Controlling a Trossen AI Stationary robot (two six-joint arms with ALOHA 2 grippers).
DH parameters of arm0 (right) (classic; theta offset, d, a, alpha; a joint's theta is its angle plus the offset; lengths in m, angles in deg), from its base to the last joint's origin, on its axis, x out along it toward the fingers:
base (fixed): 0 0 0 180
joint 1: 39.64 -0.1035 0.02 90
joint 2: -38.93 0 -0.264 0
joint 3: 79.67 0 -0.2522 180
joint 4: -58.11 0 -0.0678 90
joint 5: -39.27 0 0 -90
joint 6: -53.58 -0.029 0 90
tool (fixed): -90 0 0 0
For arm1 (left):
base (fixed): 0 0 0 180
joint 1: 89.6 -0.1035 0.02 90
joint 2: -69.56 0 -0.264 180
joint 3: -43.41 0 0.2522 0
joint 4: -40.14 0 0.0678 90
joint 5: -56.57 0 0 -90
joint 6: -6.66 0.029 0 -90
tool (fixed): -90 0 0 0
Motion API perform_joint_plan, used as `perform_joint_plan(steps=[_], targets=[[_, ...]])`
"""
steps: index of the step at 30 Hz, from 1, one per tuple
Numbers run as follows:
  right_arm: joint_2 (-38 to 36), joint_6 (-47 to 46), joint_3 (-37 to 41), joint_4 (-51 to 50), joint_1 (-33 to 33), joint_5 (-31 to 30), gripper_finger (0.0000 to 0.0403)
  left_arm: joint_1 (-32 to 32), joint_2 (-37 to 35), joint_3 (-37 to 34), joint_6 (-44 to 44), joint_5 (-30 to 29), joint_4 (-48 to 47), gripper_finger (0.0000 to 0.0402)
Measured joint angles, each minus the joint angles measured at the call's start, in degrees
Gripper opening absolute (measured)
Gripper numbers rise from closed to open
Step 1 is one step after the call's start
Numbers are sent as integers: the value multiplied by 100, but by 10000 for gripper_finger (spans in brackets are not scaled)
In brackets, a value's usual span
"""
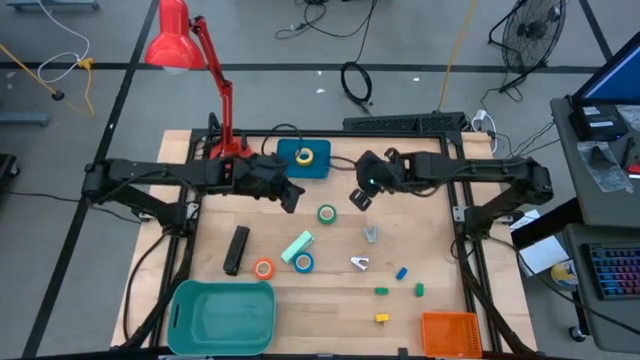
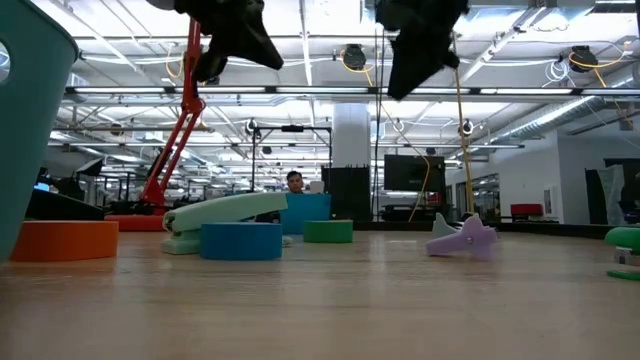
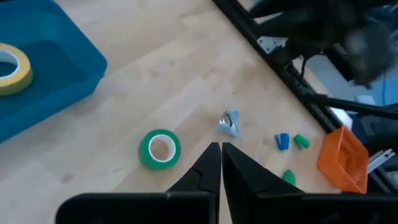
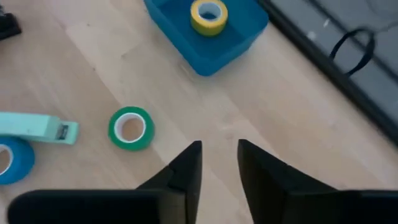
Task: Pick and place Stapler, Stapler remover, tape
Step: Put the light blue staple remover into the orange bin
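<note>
Right gripper point(image 4: 217, 158) fingers spread, empty, hovering right of the green tape ring point(image 1: 327, 213); left gripper point(image 3: 220, 163) pressed together. Long black stapler point(image 1: 236, 249) lies near-left; yellow tape ring point(image 1: 305, 156) sits in the blue tray point(image 1: 288, 166). Risk: hollow ring skids aside if one finger lands first.

Robotics lab, open ceiling ducts point(image 2: 560, 110) (industrial)

The stapler point(image 1: 236, 250), a long narrow black bar, lies flat on the left part of the table, well apart from the yellow tape roll point(image 1: 306, 156), which lies flat in a blue tray at the far middle. The green roll point(image 1: 327, 214) lies flat mid-table. The orange roll point(image 1: 263, 268) lies just right of the stapler's near end, the blue roll point(image 1: 303, 262) beside it to the right.
</note>
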Motion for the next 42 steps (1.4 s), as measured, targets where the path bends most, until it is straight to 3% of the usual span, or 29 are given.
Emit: perform_joint_plan(steps=[6, 12, 24, 28, 35, 42], targets=[[0, -106, 889, 883, 599, 1014, 128, -343, 53, 1, 201, 415, 38, 4], [0, -453, 1667, 1439, 662, 1386, 132, -462, 56, 9, 395, 550, -7, 16], [-126, -1147, 1833, 1510, 121, 2931, 130, -460, 69, 9, 586, 753, -66, 21], [-275, -1646, 1833, 1127, -157, 2884, 130, -419, 69, 9, 733, 751, -68, 21], [-404, -2401, 1831, 339, -561, 2052, 130, -294, 69, 9, 851, 617, -66, 21], [-349, -2862, 1831, 357, -594, 1916, 130, -248, 69, 9, 1039, 598, -66, 21]])
